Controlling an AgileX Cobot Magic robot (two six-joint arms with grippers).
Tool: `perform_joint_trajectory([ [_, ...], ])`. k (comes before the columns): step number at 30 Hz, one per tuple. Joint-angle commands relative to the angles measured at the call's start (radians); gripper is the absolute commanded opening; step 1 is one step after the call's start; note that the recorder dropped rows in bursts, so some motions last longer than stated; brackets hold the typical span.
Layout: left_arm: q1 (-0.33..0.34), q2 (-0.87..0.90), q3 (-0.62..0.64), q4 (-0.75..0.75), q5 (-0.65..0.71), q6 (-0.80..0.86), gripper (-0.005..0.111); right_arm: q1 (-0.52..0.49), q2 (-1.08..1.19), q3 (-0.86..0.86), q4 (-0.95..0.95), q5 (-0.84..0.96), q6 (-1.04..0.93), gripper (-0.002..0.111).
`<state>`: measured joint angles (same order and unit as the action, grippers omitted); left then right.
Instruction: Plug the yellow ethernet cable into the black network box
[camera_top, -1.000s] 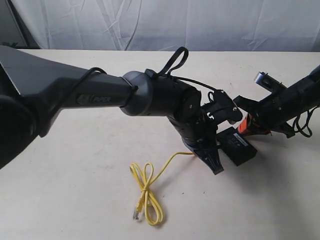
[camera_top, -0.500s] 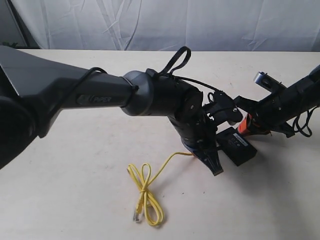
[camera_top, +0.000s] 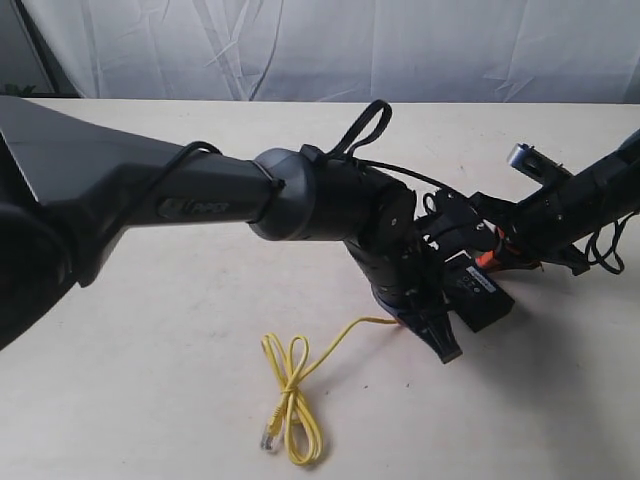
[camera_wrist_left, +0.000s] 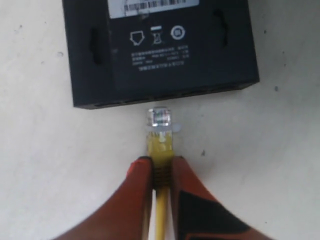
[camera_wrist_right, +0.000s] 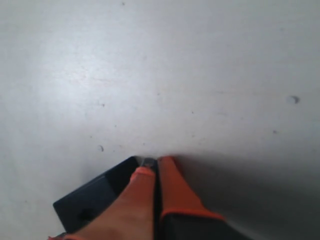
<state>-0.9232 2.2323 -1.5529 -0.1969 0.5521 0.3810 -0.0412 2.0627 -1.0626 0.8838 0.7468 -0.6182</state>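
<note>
The black network box (camera_top: 482, 296) lies flat on the pale counter (camera_top: 150, 380), well away from the counter's far edge, where a white curtain (camera_top: 400, 50) hangs. The left arm (camera_top: 330, 200) crowds 1 side of the box and the right arm (camera_top: 570, 205) crowds the other, so little room is left close to it; beyond the left arm the counter is bare and wide. There the yellow ethernet cable (camera_top: 290, 400) lies in a loose looped knot, with 1 clear plug (camera_top: 268, 440) free on the counter and its other strand rising toward the box. In the left wrist view the left jaws are clenched on the cable's yellow boot between 2 orange fingers (camera_wrist_left: 137, 192). The clear plug (camera_wrist_left: 159, 117) points straight at the box's port side, just short of it and not yet inside. The box top carries a white barcode label (camera_wrist_left: 150, 6), small white print and 2 short slots. The right jaws are pressed together, their orange fingers (camera_wrist_right: 142, 195) over 1 corner of the box; whether they pinch anything cannot be told.
</note>
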Motion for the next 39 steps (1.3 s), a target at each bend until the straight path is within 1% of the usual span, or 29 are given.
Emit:
perform_joint_trajectory([
  [1, -0.011, 0.000, 0.003, -0.019, -0.038, -0.007, 0.000, 0.002, 0.006, 0.001, -0.011, -0.022, -0.010, -0.001],
  [14, -0.011, 0.002, 0.003, -0.013, -0.027, -0.023, 0.000, 0.002, 0.006, 0.001, -0.016, -0.010, -0.010, -0.001],
  [21, -0.011, 0.002, 0.003, 0.069, -0.013, -0.071, 0.000, -0.017, -0.017, 0.007, -0.049, 0.010, -0.008, -0.001],
  [28, -0.011, 0.002, 0.003, 0.078, -0.013, -0.071, 0.000, -0.017, -0.024, 0.060, -0.063, -0.012, -0.008, -0.001],
  [39, -0.004, 0.002, 0.003, 0.106, -0.014, -0.088, 0.000, -0.017, -0.024, 0.062, -0.063, -0.012, -0.008, -0.001],
])
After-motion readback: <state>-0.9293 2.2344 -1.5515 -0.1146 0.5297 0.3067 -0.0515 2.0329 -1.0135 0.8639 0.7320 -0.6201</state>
